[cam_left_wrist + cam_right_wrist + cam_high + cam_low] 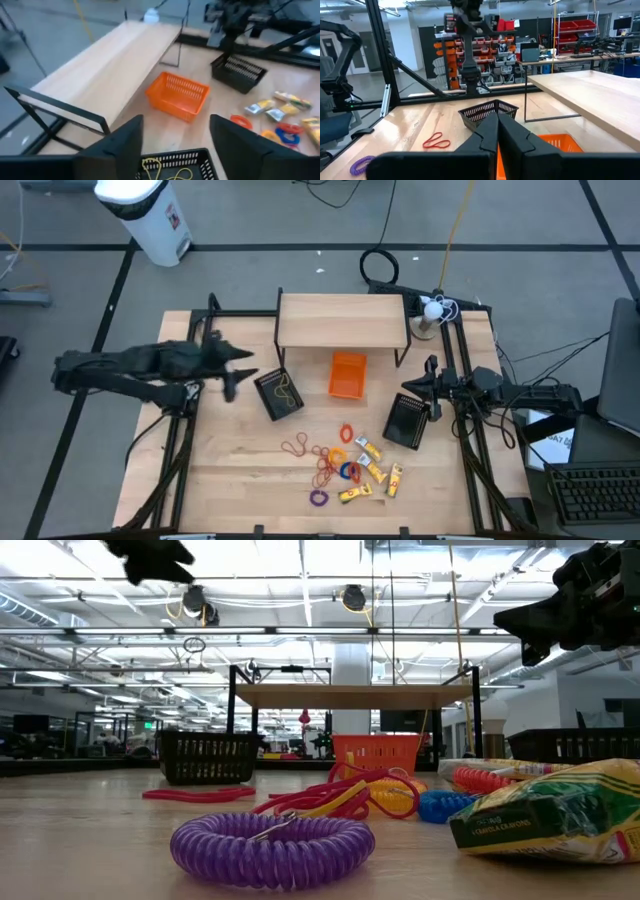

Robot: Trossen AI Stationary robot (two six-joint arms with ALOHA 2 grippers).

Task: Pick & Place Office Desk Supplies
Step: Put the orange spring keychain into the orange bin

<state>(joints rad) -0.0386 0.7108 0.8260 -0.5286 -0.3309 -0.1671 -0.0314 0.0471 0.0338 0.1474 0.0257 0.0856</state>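
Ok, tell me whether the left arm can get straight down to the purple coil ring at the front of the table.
Probably yes. The left end effector, fingers open and empty, hangs above the table beside the black basket. The purple coil ring lies alone on bare wood, clear of the pile, with nothing over it.

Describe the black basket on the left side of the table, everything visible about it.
The left black basket is a small rectangular bin of dark mesh, wire or plastic by its look, standing upright and turned askew on the wooden table. A yellow rubber band lies inside. The open left gripper hovers beside it, not touching; the orange basket sits apart.
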